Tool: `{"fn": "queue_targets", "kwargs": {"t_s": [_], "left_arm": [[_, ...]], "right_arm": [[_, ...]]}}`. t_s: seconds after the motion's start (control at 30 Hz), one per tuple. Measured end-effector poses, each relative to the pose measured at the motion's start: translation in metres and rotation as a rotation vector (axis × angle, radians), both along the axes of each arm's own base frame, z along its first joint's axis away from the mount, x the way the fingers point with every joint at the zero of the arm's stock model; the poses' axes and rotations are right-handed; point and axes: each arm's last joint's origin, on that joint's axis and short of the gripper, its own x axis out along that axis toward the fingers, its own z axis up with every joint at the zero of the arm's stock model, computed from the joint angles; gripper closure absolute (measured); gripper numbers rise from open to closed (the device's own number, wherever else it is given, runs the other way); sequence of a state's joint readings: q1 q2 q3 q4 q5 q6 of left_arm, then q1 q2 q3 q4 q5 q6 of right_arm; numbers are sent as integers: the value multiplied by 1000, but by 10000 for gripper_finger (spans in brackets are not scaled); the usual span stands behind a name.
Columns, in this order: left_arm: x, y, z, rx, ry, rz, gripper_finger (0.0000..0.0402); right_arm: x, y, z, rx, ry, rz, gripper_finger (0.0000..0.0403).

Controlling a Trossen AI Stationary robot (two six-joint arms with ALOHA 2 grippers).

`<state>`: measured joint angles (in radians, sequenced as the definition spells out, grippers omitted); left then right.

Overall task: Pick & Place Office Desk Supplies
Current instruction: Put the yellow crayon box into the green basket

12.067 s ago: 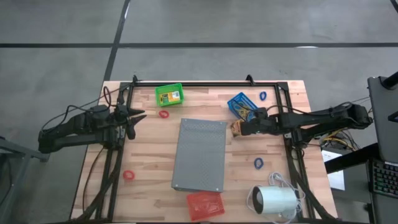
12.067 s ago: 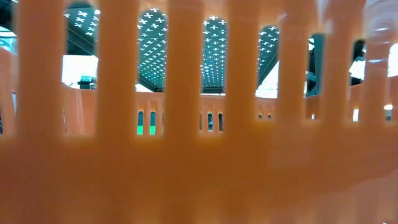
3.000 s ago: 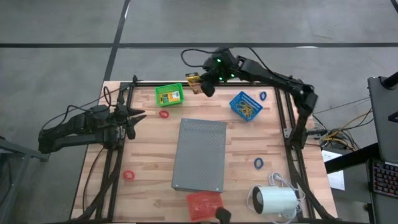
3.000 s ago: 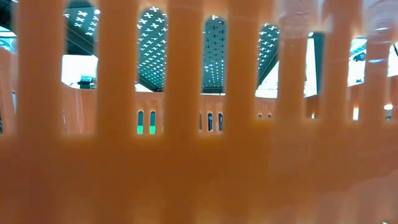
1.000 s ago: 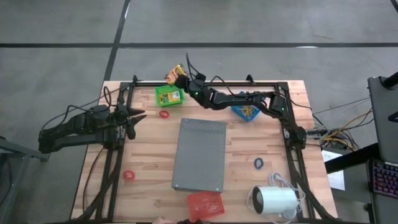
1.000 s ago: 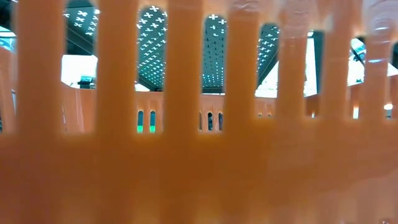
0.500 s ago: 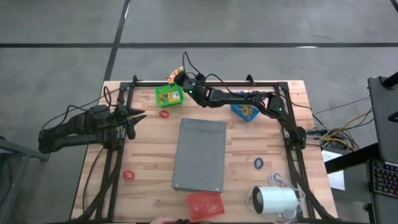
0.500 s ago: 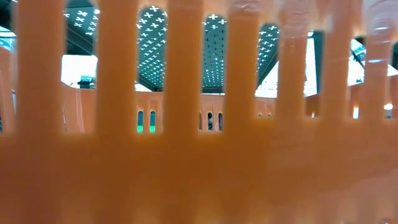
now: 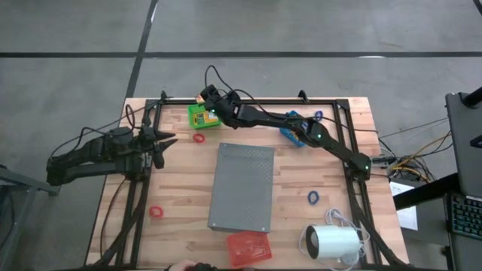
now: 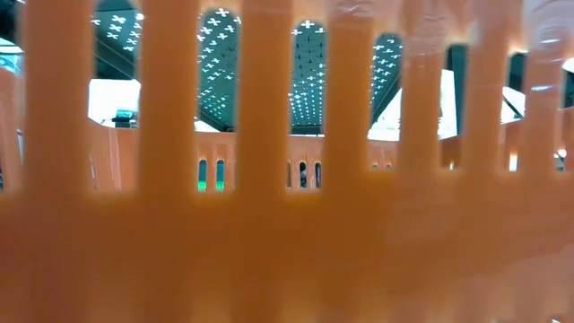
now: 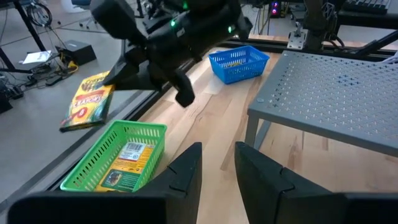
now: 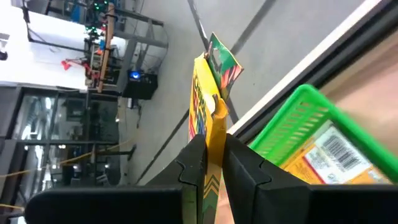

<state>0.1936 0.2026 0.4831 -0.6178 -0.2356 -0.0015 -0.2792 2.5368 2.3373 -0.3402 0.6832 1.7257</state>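
Note:
My right gripper (image 9: pixel 208 97) reaches across to the table's far left and is shut on a flat yellow crayon box (image 11: pixel 87 101). It holds the box in the air by the far rim of the green basket (image 9: pixel 203 117). A second crayon box (image 11: pixel 126 163) lies flat inside that basket. Red rings (image 9: pixel 199 138) (image 9: pixel 156 213) and blue rings (image 9: pixel 313 197) (image 9: pixel 318 117) lie on the wood. My left gripper (image 9: pixel 166 147) waits open at the left edge, touching nothing. My right gripper pinches the crayon box's two broad faces (image 12: pixel 216 138) between its two fingers (image 12: pixel 193 165), at one end of the box. The fingers come from the table's right, slanting down. The box sticks out past the fingertips, tilted and lifted clear of basket and table.
A grey perforated slab (image 9: pixel 242 187) fills the table's middle. The blue basket (image 9: pixel 290 129) lies partly under my right arm. A red basket (image 9: pixel 248 247) and a white cylinder (image 9: pixel 331 242) stand at the near edge. The red basket's wall (image 10: pixel 287 242) blocks the low view.
My right gripper has carried the crayon box a long way toward the table's left edge, to the green basket's far rim, and its wrist has rolled. The arm has stretched out higher across the table. The grip stays shut.

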Motion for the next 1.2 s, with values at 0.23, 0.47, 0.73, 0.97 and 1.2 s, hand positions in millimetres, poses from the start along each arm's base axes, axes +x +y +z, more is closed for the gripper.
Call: {"fn": "queue_targets", "kwargs": {"t_s": [0.23,0.47,0.73,0.97,1.2], "left_arm": [[0,0,0,0,0,0,303],[0,0,0,0,0,0,303],[0,0,0,0,0,0,303],[0,0,0,0,0,0,303],[0,0,0,0,0,0,303]], "right_arm": [[14,10,-34,104,-125,-26,364],[15,11,-35,95,-111,-18,364],[13,15,-40,127,-69,-24,364],[15,21,-42,183,-81,36,364],[10,19,-52,200,-15,23,364]]}}
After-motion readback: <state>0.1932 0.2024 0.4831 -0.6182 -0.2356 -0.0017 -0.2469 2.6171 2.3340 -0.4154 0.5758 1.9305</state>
